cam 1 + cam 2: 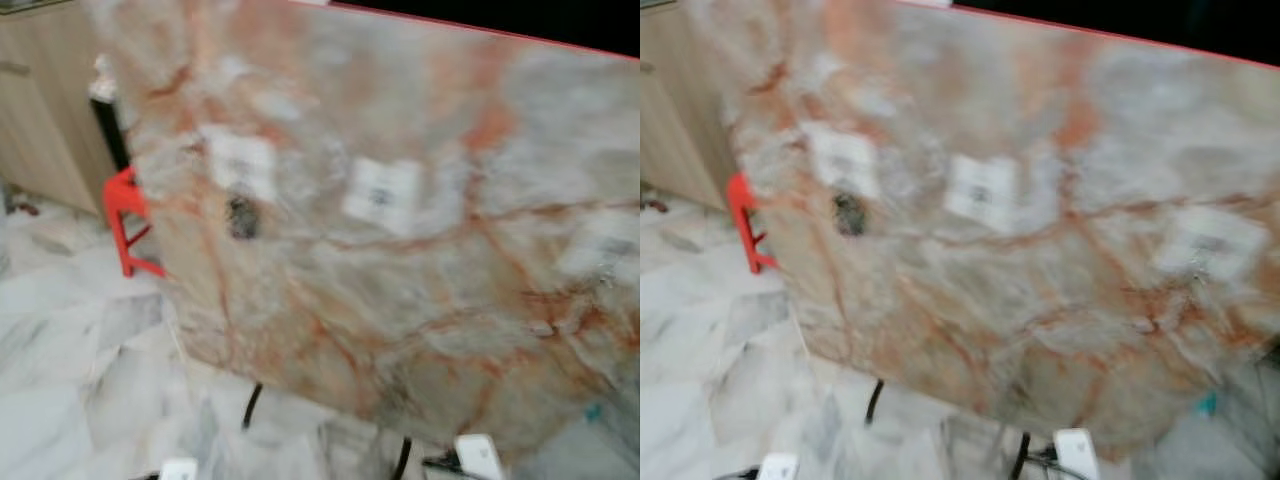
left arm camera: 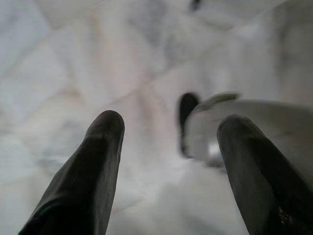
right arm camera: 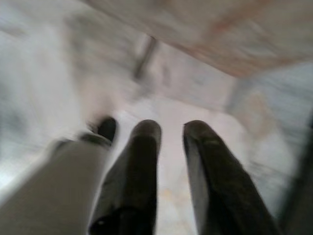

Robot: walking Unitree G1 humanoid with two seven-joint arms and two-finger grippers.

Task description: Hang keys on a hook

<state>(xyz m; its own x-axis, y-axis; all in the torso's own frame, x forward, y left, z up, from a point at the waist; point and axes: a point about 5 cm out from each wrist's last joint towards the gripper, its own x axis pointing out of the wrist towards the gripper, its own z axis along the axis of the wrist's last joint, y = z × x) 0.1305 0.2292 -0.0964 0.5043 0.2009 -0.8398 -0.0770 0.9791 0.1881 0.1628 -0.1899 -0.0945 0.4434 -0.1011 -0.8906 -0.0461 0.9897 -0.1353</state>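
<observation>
A home dining or kitchen area is showing, blurred; an upright marble-patterned board (image 1: 400, 250) is standing on pale marble floor tiles (image 1: 60, 380); wooden cabinets (image 1: 40, 110) and a red stool (image 1: 125, 215) are sitting beside it.

Each gripper carries two long black fingers with rounded, blunt tips and a dull matt surface. The left gripper (image 2: 168, 125) has thick, tapering fingers (image 2: 100, 161); the right gripper (image 3: 172, 128) has the same (image 3: 139, 171). Pale grey-white, smooth rounded body parts (image 2: 254, 122) show beside the fingers, blurred, with dark patches beside them.
</observation>
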